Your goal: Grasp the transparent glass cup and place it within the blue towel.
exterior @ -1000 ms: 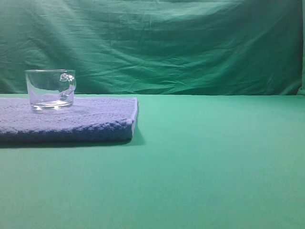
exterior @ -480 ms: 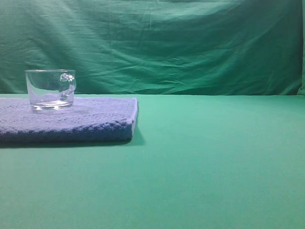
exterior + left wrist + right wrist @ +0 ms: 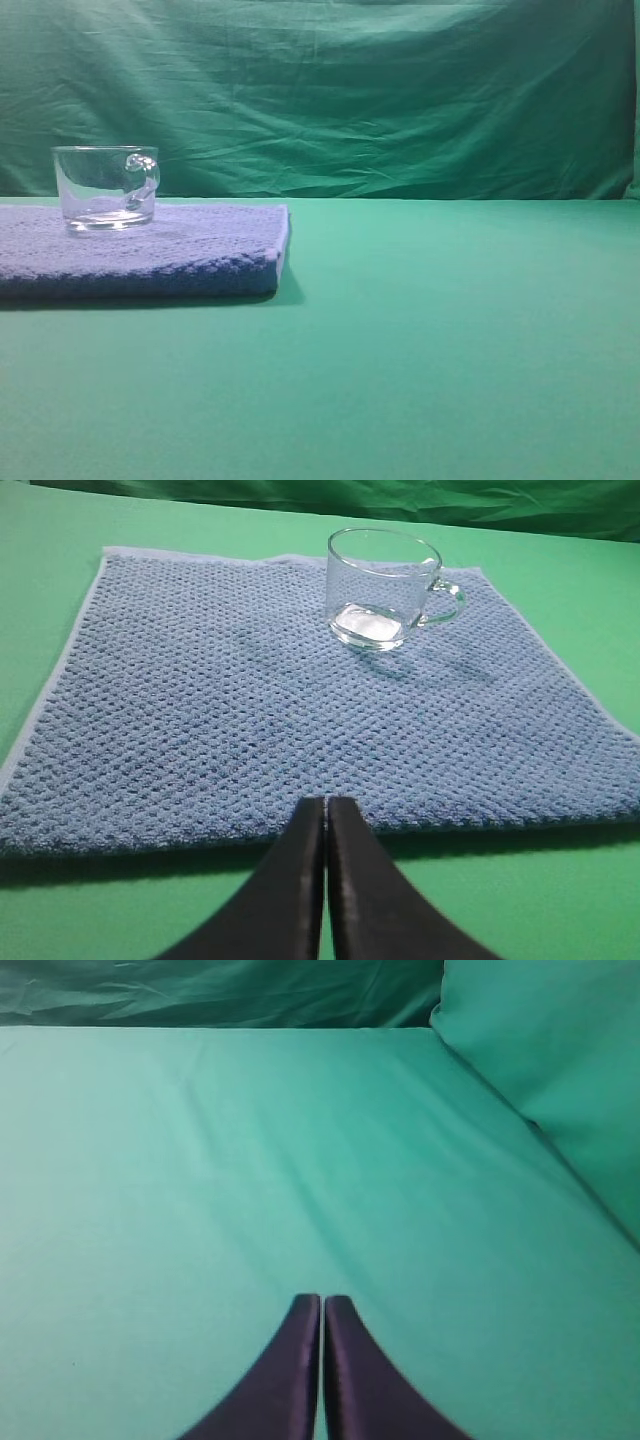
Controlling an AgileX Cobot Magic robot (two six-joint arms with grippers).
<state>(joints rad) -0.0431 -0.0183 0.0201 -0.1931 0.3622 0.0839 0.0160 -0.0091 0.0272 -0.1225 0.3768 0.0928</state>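
The transparent glass cup (image 3: 106,188) stands upright on the blue towel (image 3: 190,255) at the left of the exterior view, handle to the right. In the left wrist view the cup (image 3: 385,588) sits on the towel's (image 3: 250,710) far right part. My left gripper (image 3: 325,802) is shut and empty at the towel's near edge, well short of the cup. My right gripper (image 3: 321,1300) is shut and empty over bare green cloth. Neither gripper shows in the exterior view.
A green cloth covers the table (image 3: 450,330) and hangs as a wrinkled backdrop (image 3: 350,90) behind it. In the right wrist view a green fabric wall (image 3: 560,1050) rises at the right.
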